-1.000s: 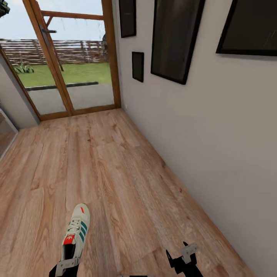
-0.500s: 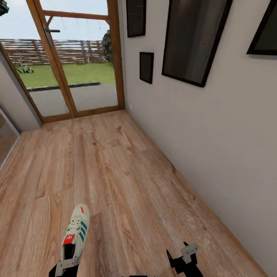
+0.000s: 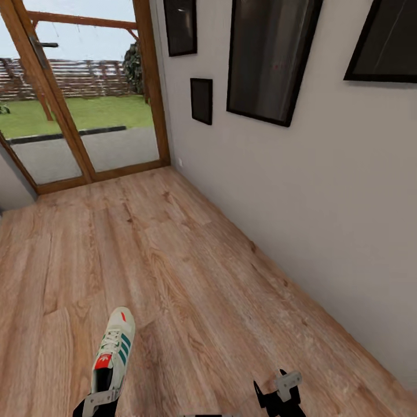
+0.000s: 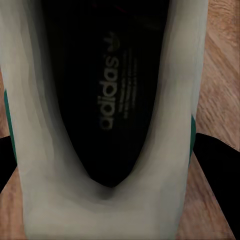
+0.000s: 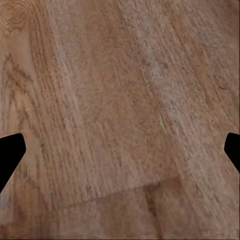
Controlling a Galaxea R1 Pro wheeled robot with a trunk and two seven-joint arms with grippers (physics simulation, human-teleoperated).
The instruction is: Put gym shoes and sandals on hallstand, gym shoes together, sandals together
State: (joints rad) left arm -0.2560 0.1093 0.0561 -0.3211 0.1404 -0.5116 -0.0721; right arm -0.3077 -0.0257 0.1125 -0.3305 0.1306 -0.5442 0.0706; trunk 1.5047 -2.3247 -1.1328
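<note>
Since a second ago my view has swung, sliding the glass door (image 3: pixel 87 104) leftward, while the gym shoe (image 3: pixel 113 350) stays gripped at its heel in my left gripper (image 3: pixel 95 399), above the corridor floor (image 3: pixel 191 278). Its insole reads "adidas"; my right gripper (image 3: pixel 278 391) hangs open and empty. I judge the task barely begun: one shoe in transit, rack unseen.

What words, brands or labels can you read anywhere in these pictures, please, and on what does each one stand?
"adidas": printed in pale letters, under a trefoil logo, on the dark insole inside the sneaker.
Small lines of print beside that word: too blurred to read.
White logo on the sneaker's red tongue label: too small to read.
</note>
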